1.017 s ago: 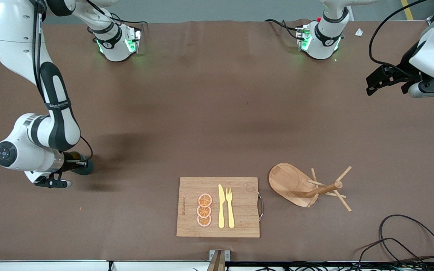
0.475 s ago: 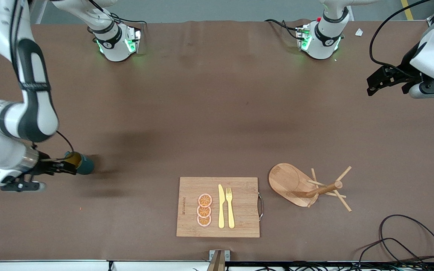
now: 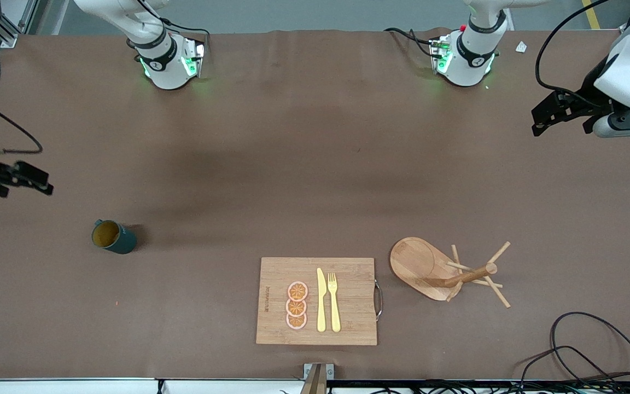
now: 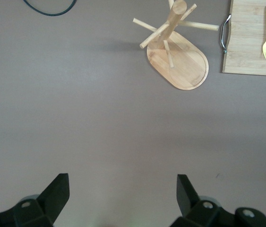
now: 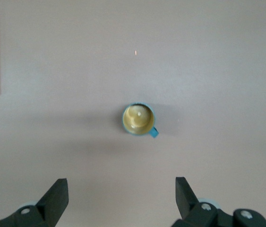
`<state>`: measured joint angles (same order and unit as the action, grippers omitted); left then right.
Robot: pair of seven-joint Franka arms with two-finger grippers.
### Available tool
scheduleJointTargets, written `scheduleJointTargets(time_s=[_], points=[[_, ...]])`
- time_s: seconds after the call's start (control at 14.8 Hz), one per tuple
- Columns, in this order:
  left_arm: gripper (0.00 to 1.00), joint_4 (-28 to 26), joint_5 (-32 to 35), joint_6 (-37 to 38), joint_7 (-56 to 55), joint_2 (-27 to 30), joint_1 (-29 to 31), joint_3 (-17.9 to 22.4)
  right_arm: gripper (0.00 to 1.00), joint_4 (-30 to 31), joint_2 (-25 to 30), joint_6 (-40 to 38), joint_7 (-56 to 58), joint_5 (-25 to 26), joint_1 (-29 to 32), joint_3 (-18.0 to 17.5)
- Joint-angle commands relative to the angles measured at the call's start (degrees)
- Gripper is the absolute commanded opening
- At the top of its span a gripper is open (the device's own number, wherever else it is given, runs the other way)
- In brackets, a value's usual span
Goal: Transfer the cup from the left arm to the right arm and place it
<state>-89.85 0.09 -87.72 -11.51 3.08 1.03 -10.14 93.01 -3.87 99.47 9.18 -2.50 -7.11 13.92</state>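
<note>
The cup [image 3: 112,236], dark teal with a tan-yellow inside, stands upright on the brown table toward the right arm's end, with nothing holding it. My right gripper [image 3: 39,178] is open and empty, up in the air over the table at the right arm's end, apart from the cup. In the right wrist view the cup [image 5: 139,119] lies well below my open right gripper [image 5: 121,198], with its small handle showing. My left gripper [image 3: 537,120] is open and empty, waiting in the air over the left arm's end; its wrist view [image 4: 122,196] shows bare table between the fingers.
A wooden cutting board [image 3: 348,284] near the front camera carries orange slices [image 3: 296,306], a yellow knife [image 3: 321,301] and fork [image 3: 333,300]. A wooden mug tree [image 3: 419,262] stands beside it toward the left arm's end. Black cables [image 3: 583,350] lie at the front corner there.
My right gripper has let go of the cup, opened and risen almost straight up. The cup stays upright where it was. The left arm barely moved.
</note>
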Motion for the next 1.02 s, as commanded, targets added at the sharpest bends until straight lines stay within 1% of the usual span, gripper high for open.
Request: scheduleJointTargets(time_s=[0.0,0.07,0.2,0.27,0.47,0.61,0.95], points=[[1.0,-1.55,0.0,0.8,-0.01,2.11,0.2,-0.06,1.0,-5.35,0.89,-4.26,1.79,3.1,0.69,-0.83],[1.0,-1.64,0.0,0.71,0.34,2.28,0.29,-0.14,1.0,-6.34,0.89,-6.11,2.06,3.72,0.78,-0.74],[1.0,-1.56,0.09,0.36,0.79,2.2,0.02,-0.14,1.0,-6.26,0.89,-6.92,0.93,2.86,1.13,-0.56],[1.0,-0.86,0.43,0.36,0.96,1.68,-0.15,-0.14,1.0,-6.35,0.97,-8.92,0.4,2.68,1.13,-0.47],[1.0,-0.06,0.7,0.45,2.18,1.5,-0.15,-0.23,1.0,-6.52,1.32,-11.13,-0.39,3.2,0.87,-0.56],[1.0,-0.06,0.61,0.45,5.43,1.41,0.02,-0.06,1.0,-6.44,1.5,-11.05,-0.66,2.77,1.13,-0.21],[1.0,0.9,0.61,0.45,5.18,0.88,-0.07,-0.06,1.0,-6.52,1.59,-10.53,-1.01,2.94,0.87,-0.47]])
